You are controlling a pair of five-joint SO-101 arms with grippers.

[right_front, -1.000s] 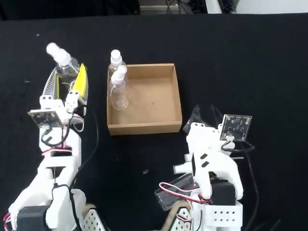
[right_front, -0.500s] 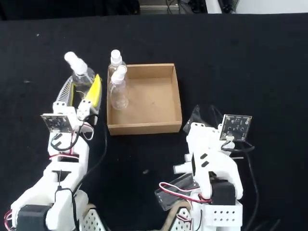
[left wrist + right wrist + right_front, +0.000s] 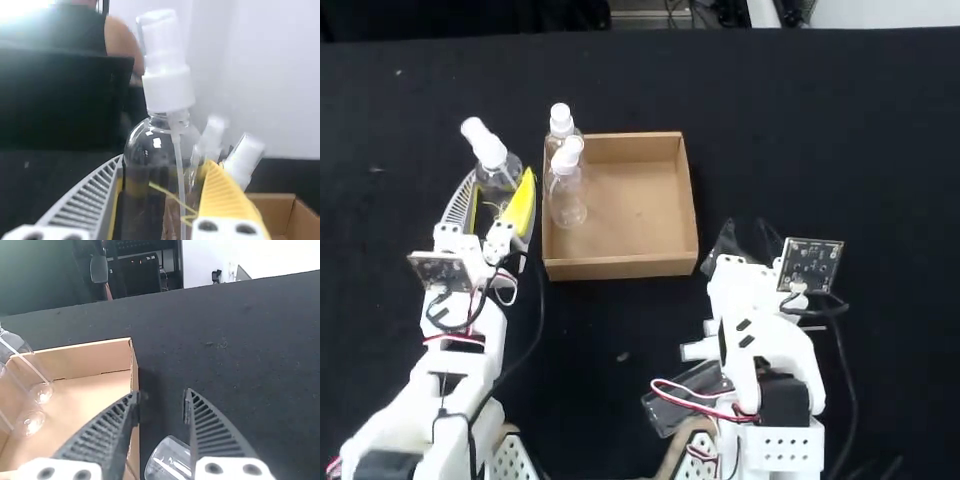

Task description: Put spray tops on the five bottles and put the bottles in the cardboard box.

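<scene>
While left gripper (image 3: 500,183) clamps capped bottle (image 3: 152,145) beside cardboard box (image 3: 620,266) | right gripper (image 3: 161,396) jaws apart

Glossy clear plastic bottle (image 3: 150,160), matt cardboard box (image 3: 620,266), matt black cloth (image 3: 840,120)

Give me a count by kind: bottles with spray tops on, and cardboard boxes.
Bottles with spray tops: 3 (held bottle in the left gripper; rear bottle and front bottle standing in the cardboard box)
Cardboard boxes: 1
Total: 4
</scene>
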